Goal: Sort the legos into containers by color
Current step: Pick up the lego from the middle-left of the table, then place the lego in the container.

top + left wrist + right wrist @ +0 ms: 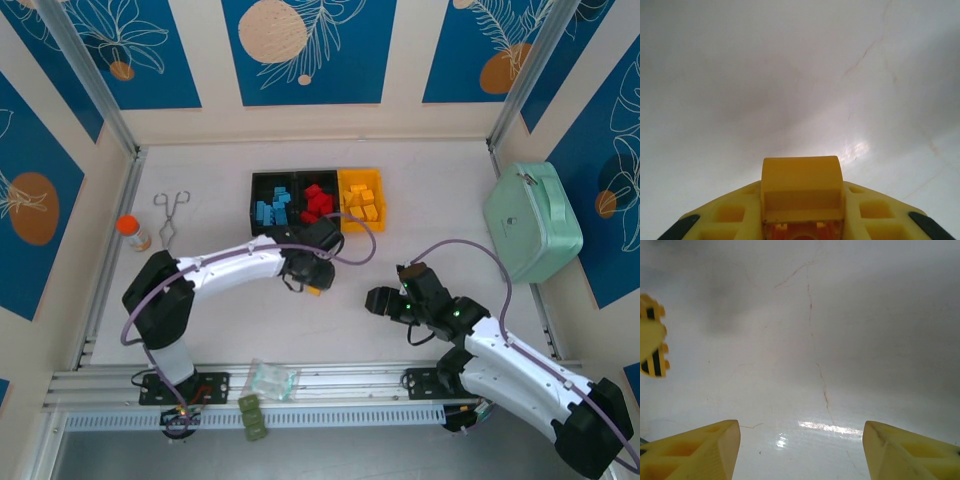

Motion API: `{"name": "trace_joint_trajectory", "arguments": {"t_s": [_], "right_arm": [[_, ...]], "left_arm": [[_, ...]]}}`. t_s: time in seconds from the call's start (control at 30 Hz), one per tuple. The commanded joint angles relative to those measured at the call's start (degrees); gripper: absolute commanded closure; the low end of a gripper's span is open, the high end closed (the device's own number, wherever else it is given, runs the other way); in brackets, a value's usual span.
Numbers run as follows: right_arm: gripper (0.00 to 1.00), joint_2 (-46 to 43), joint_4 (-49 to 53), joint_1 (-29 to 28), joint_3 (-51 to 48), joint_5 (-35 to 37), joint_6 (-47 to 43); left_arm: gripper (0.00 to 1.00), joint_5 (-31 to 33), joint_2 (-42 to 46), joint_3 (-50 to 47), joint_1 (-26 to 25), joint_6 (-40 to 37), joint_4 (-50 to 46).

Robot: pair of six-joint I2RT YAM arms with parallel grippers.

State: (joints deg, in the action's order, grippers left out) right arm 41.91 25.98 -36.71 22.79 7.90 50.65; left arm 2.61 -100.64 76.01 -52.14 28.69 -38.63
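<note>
table (805,340): smooth glossy white, hairline cracks, patches of glare
right fingers (695,450): matt yellow plastic, faintly grainy
left fingers (875,212): the same matt yellow plastic
yellow lego (802,185), between the left fingers: smooth plastic, soft sheen
legos (318,200): shiny plastic
containers (256,205): dull plastic
tongs (170,215): bright bare metal
case (533,222): smooth, matt
bag (272,378): clear crinkled plastic film
rail (330,378): grey ribbed metal

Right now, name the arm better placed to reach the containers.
Left. Its hand sits shut just in front of the containers; the right hand, open, is farther from them.
</note>
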Motion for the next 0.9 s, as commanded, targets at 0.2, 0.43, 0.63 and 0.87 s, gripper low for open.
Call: {"name": "trace_joint_trajectory", "arguments": {"t_s": [0.2,0.43,0.63,0.87], "right_arm": [[0.34,0.0,-0.2,6.1,3.8,-0.9,-3.8],[0.34,3.3,-0.6,11.9,7.5,-3.1,-6.7],[0.34,4.6,-1.5,13.5,8.2,-4.1,-6.4],[0.34,3.1,-0.9,13.6,6.7,-4.0,-5.4]], "left_arm": [[0.77,-2.9,-9.1,16.0,3.8,-5.3,-3.4],[0.77,-2.5,-17.9,31.0,5.5,-6.8,-7.0],[0.77,-0.9,-27.5,47.0,7.2,-8.5,-11.3],[0.76,1.3,-37.7,61.5,9.1,-10.1,-12.3]]}}
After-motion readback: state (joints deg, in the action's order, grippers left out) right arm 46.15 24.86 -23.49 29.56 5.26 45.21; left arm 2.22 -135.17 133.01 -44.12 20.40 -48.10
